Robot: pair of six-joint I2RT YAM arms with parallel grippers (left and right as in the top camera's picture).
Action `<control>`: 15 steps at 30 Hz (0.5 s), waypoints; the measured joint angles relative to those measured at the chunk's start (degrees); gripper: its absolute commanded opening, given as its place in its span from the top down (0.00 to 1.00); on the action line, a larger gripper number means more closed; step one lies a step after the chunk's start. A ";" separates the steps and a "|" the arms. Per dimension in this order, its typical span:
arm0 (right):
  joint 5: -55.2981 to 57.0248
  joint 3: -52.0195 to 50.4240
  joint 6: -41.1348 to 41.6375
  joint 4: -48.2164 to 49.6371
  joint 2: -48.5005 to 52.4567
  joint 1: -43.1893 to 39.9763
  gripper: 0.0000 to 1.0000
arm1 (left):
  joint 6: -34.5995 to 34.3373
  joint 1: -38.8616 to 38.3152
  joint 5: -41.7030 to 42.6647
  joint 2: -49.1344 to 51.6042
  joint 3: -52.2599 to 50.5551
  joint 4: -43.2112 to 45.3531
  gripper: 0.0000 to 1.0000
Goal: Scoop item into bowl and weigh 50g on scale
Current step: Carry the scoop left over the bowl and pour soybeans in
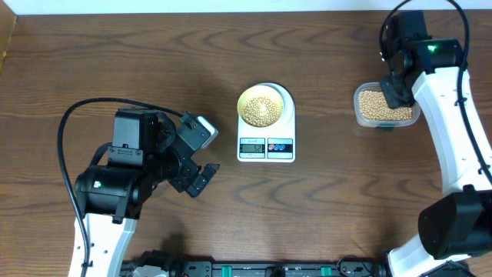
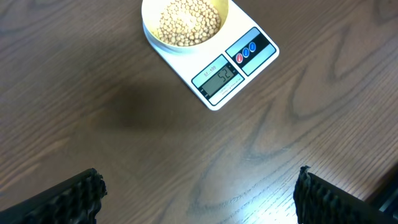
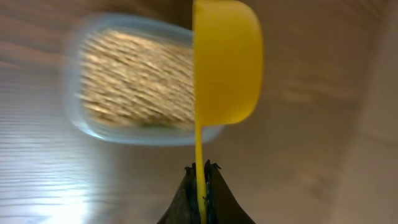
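Observation:
The cream bowl [image 1: 265, 107] sits on the white scale [image 1: 266, 146], filled with beige beans [image 1: 261, 108]. In the left wrist view the bowl [image 2: 149, 30], its beans [image 2: 186, 22] and the scale [image 2: 233, 74] show at the top; the LCD reads about 52. My left gripper [image 1: 198, 178] is open and empty, left of the scale; its fingers show in the left wrist view [image 2: 199, 196]. My right gripper [image 3: 202, 177] is shut on the handle of a yellow measuring spoon [image 3: 227, 59], held high above the clear tub of beans [image 3: 134, 78]. The spoon's inside is hidden.
The clear tub [image 1: 384, 107] stands at the right of the table, under the right arm [image 1: 430, 73]. The left arm's base [image 1: 115, 185] is at the front left. Cables run along the front edge.

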 measured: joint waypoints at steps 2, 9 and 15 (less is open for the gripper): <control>-13.68 0.00 -3.93 3.19 0.00 0.83 0.99 | 0.00 0.00 0.00 0.00 0.00 0.00 0.01; -44.33 0.00 -12.50 13.53 0.33 7.76 0.99 | -0.02 0.00 0.00 0.00 0.00 0.00 0.01; -47.41 0.00 -15.32 13.86 3.54 15.89 0.99 | 0.00 0.00 0.00 0.00 0.00 0.00 0.01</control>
